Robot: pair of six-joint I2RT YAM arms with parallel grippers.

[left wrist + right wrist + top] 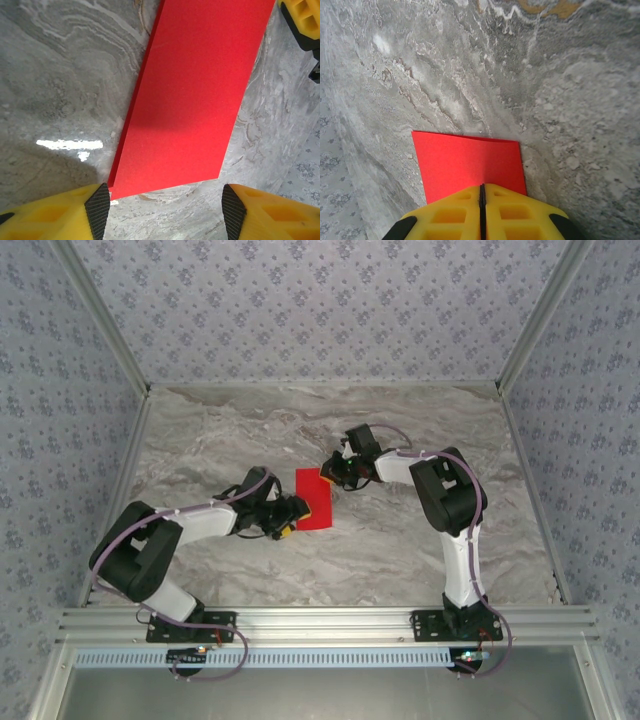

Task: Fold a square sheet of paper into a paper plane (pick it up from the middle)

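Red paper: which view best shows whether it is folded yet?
Left wrist: the red paper lies large there, with doubled layers visible along its left edge. Top external shows it small, a narrow rectangle. Right wrist shows one end, the rest hidden behind the shut right gripper.

Nothing in here can be read. The red sheet of paper [313, 498] is plain and unmarked. The marble table [400, 560] shows only veining, the wallpaper [300, 300] only small repeated motifs.
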